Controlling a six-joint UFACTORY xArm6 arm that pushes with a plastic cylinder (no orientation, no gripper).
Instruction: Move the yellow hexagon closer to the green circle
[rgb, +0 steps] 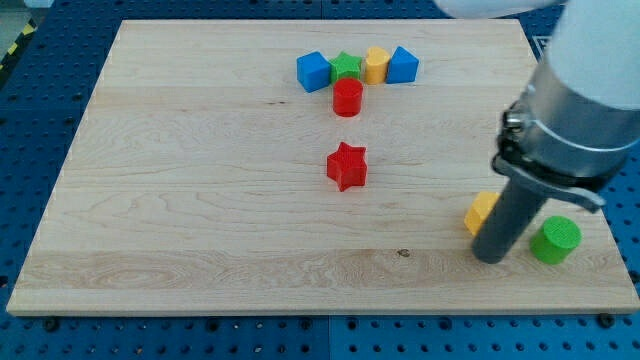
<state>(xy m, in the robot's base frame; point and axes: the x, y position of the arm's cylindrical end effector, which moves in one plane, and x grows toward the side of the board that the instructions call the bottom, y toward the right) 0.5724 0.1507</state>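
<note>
Yellow hexagon (481, 212) is seen only in part, a warm orange-yellow chunk poking out from behind the dark rod, near the board's right edge and a bit above the bottom right corner. Its shape can't really be confirmed from what's visible, since the rest is hidden by the rod. Green circle (555, 240) is found just to its right, a bright green round block sitting close to the right edge, with its ribbed side showing. My tip (490, 258) is planted in front of the yellow piece, touching or nearly touching it and just beside the green one. No jaws are carried on this arm, only a straight rod, so nothing is clamped or held.

Up near the top edge a tight row of blocks is lined up: a blue cube (313, 71), a green star (346, 67), a second yellow block (375, 64) and a blue wedge-like block (402, 64), all touching or almost. A red cylinder (347, 97) is tucked right under the green star. A red star (347, 166) is left on its own around the middle of the board, well apart from everything.

The wooden board (200, 190) is made of pale planks with a light grain and a small dark knot near the bottom edge. It's laid on a blue perforated table (40, 100).
</note>
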